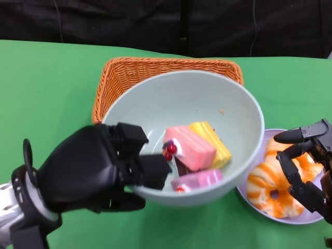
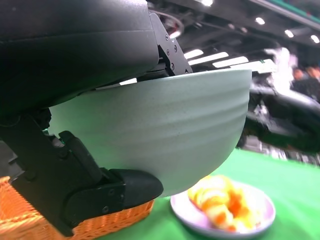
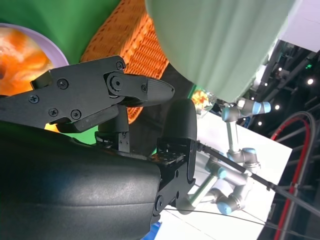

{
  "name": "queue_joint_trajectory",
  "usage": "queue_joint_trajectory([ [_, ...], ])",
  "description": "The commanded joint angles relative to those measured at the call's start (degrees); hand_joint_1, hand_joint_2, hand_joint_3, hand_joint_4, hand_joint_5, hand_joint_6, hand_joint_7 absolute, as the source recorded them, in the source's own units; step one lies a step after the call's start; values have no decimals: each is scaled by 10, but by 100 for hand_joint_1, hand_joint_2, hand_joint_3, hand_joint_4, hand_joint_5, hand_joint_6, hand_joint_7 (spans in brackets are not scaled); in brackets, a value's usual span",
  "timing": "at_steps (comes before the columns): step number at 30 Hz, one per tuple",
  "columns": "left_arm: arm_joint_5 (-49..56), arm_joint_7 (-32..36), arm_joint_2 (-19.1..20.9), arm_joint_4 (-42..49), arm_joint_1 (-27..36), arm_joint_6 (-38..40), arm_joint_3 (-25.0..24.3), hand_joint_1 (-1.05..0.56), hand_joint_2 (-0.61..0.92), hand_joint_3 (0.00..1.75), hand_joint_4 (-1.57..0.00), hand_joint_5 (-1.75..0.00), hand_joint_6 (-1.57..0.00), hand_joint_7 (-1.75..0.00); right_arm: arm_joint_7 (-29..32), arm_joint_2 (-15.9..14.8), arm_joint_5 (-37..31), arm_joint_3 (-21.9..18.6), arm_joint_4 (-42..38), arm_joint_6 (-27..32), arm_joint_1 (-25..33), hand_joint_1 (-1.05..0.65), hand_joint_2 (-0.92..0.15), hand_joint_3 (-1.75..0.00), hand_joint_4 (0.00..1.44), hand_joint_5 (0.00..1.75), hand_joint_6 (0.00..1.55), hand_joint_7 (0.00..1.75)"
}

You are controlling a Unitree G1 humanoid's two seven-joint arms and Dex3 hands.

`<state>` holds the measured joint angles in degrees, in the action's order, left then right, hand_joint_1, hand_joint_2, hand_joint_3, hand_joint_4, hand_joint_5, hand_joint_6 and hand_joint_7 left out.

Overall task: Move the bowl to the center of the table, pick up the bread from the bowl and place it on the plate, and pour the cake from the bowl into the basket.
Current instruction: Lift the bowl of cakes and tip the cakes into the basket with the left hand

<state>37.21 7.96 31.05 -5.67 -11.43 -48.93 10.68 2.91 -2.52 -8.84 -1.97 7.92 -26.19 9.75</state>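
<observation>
Gripping the pale green bowl [image 1: 207, 104] by its near rim at lower left of the head view, the left hand [image 1: 98, 166] holds it before the orange basket [image 1: 129, 70]; cake pieces [image 1: 194, 150] lie inside. At lower right, the right hand [image 1: 306, 166] hovers empty with fingers spread over the bread [image 1: 270, 187] on the plate [image 1: 290, 218].

Right wrist view: the right hand's fingers [image 3: 100, 95] are apart, with bowl [image 3: 220, 40] and basket [image 3: 130, 45] at the top.

Left wrist view: fingers [image 2: 95, 192] clamp the bowl [image 2: 170, 130] at centre, raised off the green counter [image 2: 280, 175].
</observation>
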Motion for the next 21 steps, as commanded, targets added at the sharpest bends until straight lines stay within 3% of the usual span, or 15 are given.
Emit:
queue_joint_trajectory([
  [1,-40,3,-25,16,-21,16,-19,-30,19,153,-105,-175,-80,-175,-3,-5,8,-2,8,8,5,-19,-92,-43,38,156,31,131],
  [11,-99,-22,-106,96,-77,63,-9,-28,20,168,-101,-175,-78,-175,-5,-8,0,-2,9,16,8,-19,-92,-44,42,157,31,131],
  [19,-102,-35,-120,108,-85,65,-13,-28,18,172,-102,-175,-79,-175,-6,-7,3,-2,10,18,8,-19,-92,-44,42,157,33,129],
  [21,-135,-50,-169,126,-109,122,-1,-22,16,173,-102,-175,-80,-175,-10,-10,6,-2,10,21,10,-20,-92,-44,42,157,34,130],
])
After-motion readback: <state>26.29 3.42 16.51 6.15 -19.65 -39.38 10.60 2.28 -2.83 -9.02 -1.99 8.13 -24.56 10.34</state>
